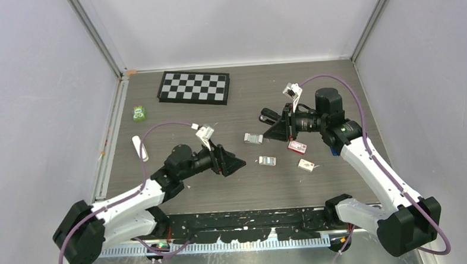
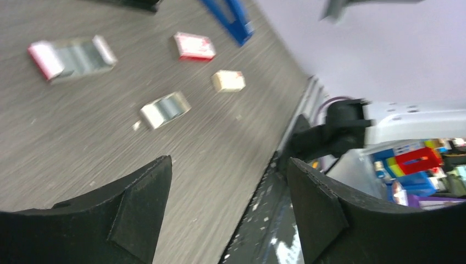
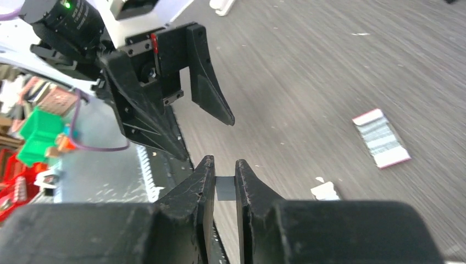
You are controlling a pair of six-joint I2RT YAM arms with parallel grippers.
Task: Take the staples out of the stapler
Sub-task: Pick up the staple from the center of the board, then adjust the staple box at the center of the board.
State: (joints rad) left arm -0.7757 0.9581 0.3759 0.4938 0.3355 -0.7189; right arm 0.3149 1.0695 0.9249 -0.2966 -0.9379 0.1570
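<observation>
- Top external view: a cream box (image 1: 306, 165) lies closest to the arm bases, well to the near right of the checkerboard (image 1: 194, 86).
- A bare silver staple block (image 1: 267, 161) lies well on the near side of the checkerboard's right end.
- The left gripper (image 1: 232, 160) hangs over the table on the near side of the checkerboard. Its jaws are spread wide with nothing between them.
- A blue piece (image 1: 334, 153) shows under the right arm, far to the near right of the checkerboard. Whether it is the stapler cannot be told.
- A red-and-white box (image 1: 297, 147) lies just beyond the cream box. Its print is too blurred to read.
- A pink-ended staple strip (image 1: 253, 138) lies nearer the checkerboard's right corner than the silver block does.
- The right gripper (image 1: 266, 121) is just off the checkerboard's near right corner. Its fingers (image 3: 204, 181) are pinched on a grey strip (image 3: 224, 187).
- A white object (image 1: 139, 148) and a small green object (image 1: 139, 113) lie to the checkerboard's left.
</observation>
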